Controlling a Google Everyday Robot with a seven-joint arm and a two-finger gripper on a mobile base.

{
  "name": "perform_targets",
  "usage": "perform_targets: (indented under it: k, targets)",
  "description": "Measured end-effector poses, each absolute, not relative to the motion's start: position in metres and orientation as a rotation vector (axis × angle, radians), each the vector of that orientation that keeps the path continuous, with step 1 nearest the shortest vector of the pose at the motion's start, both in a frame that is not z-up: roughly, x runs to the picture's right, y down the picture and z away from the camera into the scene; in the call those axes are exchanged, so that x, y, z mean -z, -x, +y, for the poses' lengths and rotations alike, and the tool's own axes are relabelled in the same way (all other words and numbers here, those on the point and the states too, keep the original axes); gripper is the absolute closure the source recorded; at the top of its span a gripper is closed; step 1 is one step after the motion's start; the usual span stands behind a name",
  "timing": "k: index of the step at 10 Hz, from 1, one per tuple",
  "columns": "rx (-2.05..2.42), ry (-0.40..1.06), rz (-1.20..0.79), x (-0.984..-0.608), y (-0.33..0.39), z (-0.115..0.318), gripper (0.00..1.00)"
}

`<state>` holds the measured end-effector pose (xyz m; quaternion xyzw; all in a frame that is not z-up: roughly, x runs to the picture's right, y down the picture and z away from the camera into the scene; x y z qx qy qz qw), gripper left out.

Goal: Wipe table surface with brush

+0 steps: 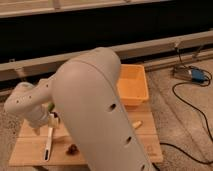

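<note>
The fingers of the gripper (pixel 53 120), at lower left, are spread wide, partly masked by the wrist, at the upper end of the brush (pixel 48 141); contact cannot be judged. The brush is laid on the table surface (pixel 27 150). The centre is hidden by the arm (pixel 95 110). An orange bin (pixel 132 85) is seen at the right, with a cable (pixel 192 112) on the floor beyond.

A single camera sits high on the near side of the table (pixel 27 150). It looks down and forward across the table toward the dark wall (pixel 100 30) behind it. The lens is very close to the robot's own arm (pixel 97 100), whose thick pale link fills the middle of the view and hides the table's middle. The tool (pixel 53 120) shows small over the table's left part, just above the brush (pixel 48 142). An orange bin (pixel 134 85) marks the table's far right end.
</note>
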<state>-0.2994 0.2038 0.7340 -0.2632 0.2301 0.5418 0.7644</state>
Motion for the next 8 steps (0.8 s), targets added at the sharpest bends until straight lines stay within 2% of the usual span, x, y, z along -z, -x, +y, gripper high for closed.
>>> perform_targets:
  k: [5,8]
  targets:
    - [-1.136,0.63,0.59,-0.762,0.298,0.24,0.35]
    - [-1.098,0.655,0.586,-0.765,0.304,0.256,0.35]
